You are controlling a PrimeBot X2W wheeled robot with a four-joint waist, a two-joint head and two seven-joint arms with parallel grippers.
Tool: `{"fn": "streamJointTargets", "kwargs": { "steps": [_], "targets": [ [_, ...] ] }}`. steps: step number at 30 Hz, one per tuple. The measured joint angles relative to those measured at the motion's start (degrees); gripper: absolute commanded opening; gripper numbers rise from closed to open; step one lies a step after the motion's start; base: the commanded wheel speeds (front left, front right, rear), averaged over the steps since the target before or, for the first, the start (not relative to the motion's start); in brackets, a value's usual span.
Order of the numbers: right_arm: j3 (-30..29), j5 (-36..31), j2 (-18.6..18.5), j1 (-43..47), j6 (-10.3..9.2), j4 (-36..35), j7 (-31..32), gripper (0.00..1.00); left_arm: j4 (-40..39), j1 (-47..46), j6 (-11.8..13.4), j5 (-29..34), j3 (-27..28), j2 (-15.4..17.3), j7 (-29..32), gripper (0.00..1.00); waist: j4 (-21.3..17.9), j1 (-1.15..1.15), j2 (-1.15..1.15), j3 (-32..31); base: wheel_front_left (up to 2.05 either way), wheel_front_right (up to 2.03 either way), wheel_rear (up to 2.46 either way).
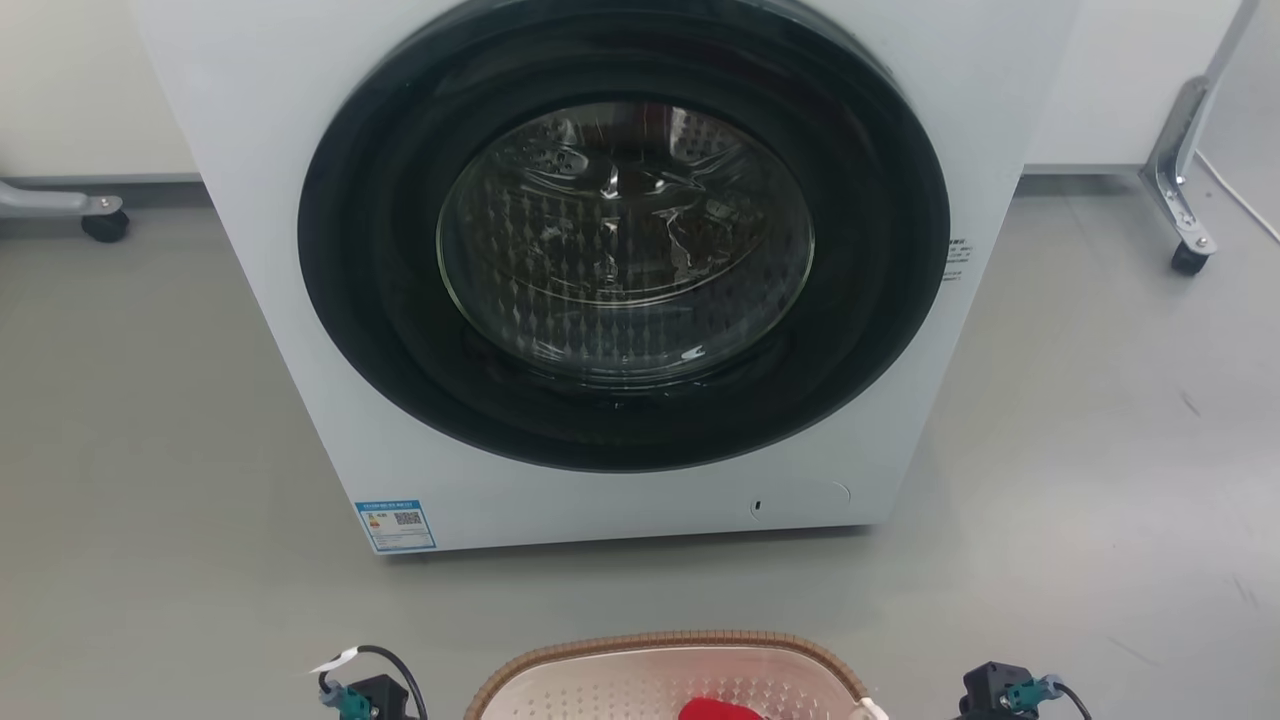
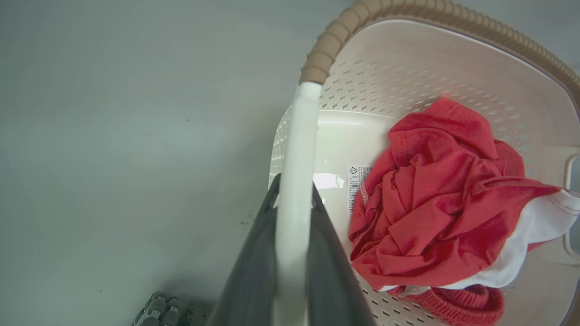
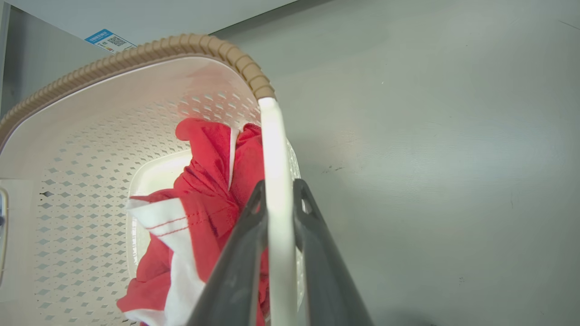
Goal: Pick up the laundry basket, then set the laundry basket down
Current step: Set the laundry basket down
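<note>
Evidently the laundry basket is held from both sides so that its load is shared and tilt is avoided: the left pincer is closed on the white left handle, the right pincer on the white right handle. The basket is placed just before the washing machine, a strip of grey floor between them; whether it is lifted off the floor cannot be told. A red garment is carried inside, below the brown rim. Open floor is seen to either side; forward travel is judged to be limited by the machine's front.
</note>
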Motion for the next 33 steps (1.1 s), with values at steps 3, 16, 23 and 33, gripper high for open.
{"fn": "streamJointTargets", "kwargs": {
  "steps": [3, 16, 23, 33],
  "targets": [
    [0.0, 0.0, -0.02, -0.24, 0.0, -0.23, -0.74, 0.0, -0.48, -0.08, 0.09, -0.87, -0.09, 0.04, -0.76, 0.0, -0.1, 0.0, 0.0, 1.04, 0.0, 0.0, 0.0],
    [0.07, -0.09, -0.59, -4.74, -0.01, -1.79, -4.22, 0.0, -2.2, -4.01, 1.14, -0.76, -0.51, 0.11, -6.06, 0.0, -0.6, 0.0, 0.0, 8.07, 0.0, 0.0, 0.0],
    [0.09, -0.25, -1.15, -7.66, -0.04, -2.54, -6.39, 0.0, -3.45, -7.14, 1.78, 0.2, -0.87, 0.11, -8.6, 0.0, -0.77, 0.0, 0.0, 12.63, 0.0, 0.0, 0.0],
    [0.1, -0.69, -2.23, -12.89, -0.62, -3.92, -9.49, 0.0, -4.91, -12.45, 2.41, 1.36, -1.1, 0.03, -12.05, 0.0, -0.61, 0.0, 0.0, 20.03, 0.0, 0.0, 0.0]
  ]
}}
